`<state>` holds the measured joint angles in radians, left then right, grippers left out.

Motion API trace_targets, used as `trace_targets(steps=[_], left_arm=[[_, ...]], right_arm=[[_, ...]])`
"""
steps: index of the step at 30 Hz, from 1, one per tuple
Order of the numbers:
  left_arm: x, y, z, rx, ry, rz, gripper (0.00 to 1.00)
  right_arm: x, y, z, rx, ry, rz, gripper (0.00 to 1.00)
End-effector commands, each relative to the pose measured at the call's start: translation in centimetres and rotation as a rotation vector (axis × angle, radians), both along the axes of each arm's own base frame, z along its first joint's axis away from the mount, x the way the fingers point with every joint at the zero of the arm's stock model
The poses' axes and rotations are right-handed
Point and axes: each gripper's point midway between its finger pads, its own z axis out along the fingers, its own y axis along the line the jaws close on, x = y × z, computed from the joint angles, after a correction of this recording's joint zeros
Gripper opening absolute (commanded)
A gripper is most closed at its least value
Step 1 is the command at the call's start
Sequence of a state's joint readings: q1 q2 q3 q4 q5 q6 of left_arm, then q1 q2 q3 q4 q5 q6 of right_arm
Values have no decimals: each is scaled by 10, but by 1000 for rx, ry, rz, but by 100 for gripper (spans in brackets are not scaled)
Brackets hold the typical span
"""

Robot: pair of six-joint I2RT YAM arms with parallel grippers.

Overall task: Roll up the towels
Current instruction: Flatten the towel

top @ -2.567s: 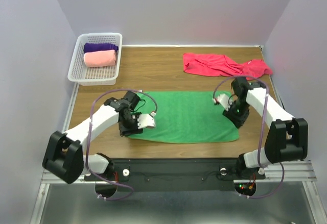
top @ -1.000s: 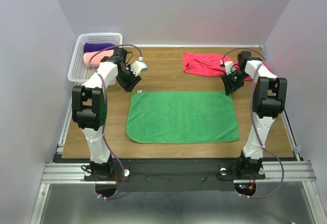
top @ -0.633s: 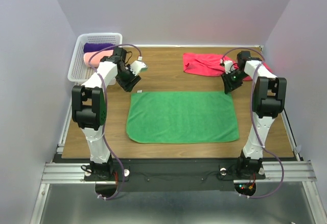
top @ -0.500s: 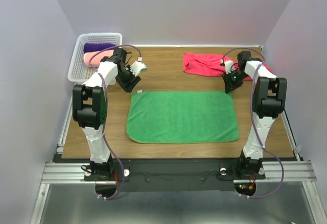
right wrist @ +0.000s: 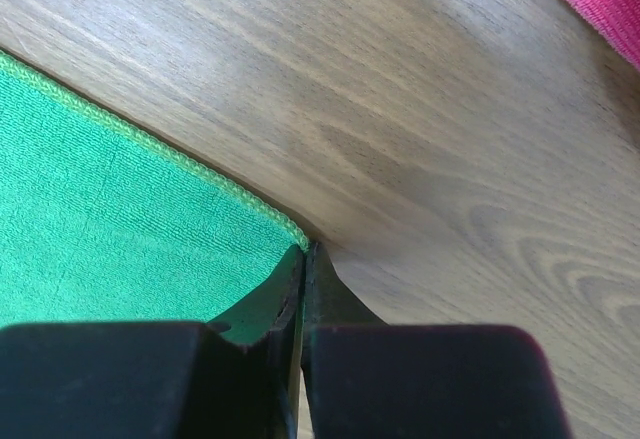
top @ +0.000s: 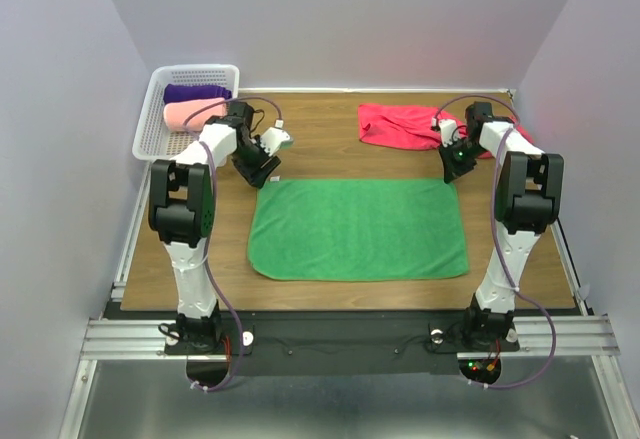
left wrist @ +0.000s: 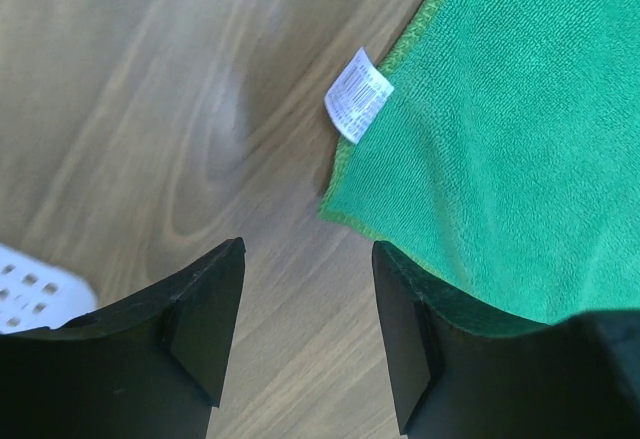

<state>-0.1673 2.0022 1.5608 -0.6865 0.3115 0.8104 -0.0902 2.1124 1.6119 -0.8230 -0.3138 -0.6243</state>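
Four towels show from overhead, one of each colour: one green towel (top: 357, 229) flat in the middle of the bench (top: 330, 149); one crimson towel (top: 410, 126) crumpled at the far right; one purple towel (top: 195, 92) and one pink towel (top: 190, 114), both rolled, side by side in the one white basket (top: 143, 139) at the far left; we count two arms, the left hand (top: 265, 174) at the green towel's far left corner, the right hand (top: 454, 171) at its far right corner; two rolled and two not, so we judge the job about half done.

At the left wrist the hand is spread and holds nothing, its fingers (left wrist: 205, 309) standing either side of the corner; one white label (left wrist: 358, 94) sits on the hem just beyond; the corner reaches only a little way into the gap, so a closing here could catch bare wood or a mere wisp of hem.

At the right wrist the hand is pressed together, its tips right at the corner; we cannot tell whether any cloth is caught; if only the very edge is pinched, it may slip out once the corner is lifted or folded; with one hand closed and the other not, any pull would skew the towel and start a crooked roll; the crimson towel lies near and might be dragged along.
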Motion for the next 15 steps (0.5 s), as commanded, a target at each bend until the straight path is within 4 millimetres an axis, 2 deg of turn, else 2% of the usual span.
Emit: trace_targets(steps=[1,8,14,15], left_arm=[[-5,-3,-16,5,30,-24,65],[3,-10,-25,10,29,-47,59],[3,-16,-22,-20,40,-86,47],[2,-17,-21,-25,39,-93,42]], right_arm=[[-15,4,-12,7,55,20,1],[-18,7,-10,19,53,31,1],[-16,6,-7,13,47,32,1],[-15,5,-7,11,44,30,0]])
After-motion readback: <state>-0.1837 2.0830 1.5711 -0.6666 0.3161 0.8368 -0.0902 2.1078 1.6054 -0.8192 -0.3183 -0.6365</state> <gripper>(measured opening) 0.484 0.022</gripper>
